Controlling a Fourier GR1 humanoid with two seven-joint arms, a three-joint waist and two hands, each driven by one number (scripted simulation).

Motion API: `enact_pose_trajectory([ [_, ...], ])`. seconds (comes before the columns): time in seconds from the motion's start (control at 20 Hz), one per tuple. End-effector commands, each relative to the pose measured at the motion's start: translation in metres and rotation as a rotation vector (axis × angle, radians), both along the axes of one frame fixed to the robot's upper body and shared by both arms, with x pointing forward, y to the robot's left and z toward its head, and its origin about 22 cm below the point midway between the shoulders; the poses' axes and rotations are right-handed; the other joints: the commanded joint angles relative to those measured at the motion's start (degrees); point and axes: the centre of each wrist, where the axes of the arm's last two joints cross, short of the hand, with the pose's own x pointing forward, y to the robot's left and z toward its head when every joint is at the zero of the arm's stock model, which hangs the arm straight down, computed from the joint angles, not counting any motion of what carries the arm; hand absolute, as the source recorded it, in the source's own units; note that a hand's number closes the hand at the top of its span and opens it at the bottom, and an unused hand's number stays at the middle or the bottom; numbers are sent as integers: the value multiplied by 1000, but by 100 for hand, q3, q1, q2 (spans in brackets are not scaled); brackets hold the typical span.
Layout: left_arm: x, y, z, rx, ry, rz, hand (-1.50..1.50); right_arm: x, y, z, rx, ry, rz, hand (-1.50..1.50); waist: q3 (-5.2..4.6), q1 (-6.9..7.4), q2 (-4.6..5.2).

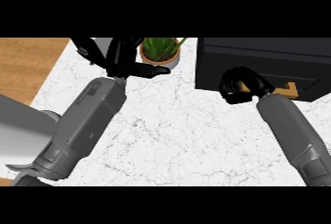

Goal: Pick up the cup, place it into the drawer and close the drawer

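A black drawer unit [258, 61] stands at the counter's back right. A tan handle [288, 90] juts from its front. My right hand [241, 87] is at that front with its fingers curled round the handle's left part, and tan shows between them. No cup shows anywhere in the head view; whether the drawer holds it is hidden. My left hand [123, 59] rests open at the back left, fingers up and thumb pointing right toward the plant.
A potted green plant [160, 50] stands at the back, between my left hand and the drawer unit. The white marble counter [187, 131] ends at the left, where wooden floor [26, 61] shows.
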Motion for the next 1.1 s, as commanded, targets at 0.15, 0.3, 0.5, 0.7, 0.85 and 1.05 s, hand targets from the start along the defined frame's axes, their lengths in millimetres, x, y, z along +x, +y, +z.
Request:
enact_pose_trajectory([
  [0.15, -3, 26, -7, 30, 23, 8, -150, 32, -25, 66, 50, -115, -156, 150, -32, 299, 104],
  [0.3, -7, 22, -12, 23, 26, -16, -150, 33, -41, 81, 72, -125, -149, 150, -36, 258, 129],
  [0.5, -6, 26, -7, 19, 31, -38, -150, 33, -47, 85, 106, -119, -149, 150, -33, 415, 125],
  [0.7, -12, 33, -18, 15, 36, -42, -150, 31, -60, 97, 123, -112, -139, 150, -45, 485, 143],
  [0.85, -14, 28, -20, 5, 40, -61, -150, 30, -64, 100, 147, -113, -137, 150, -46, 513, 140],
  [1.05, -15, 28, -19, -7, 30, -73, -150, 26, -75, 105, 153, -109, -129, 150, -46, 488, 145],
])
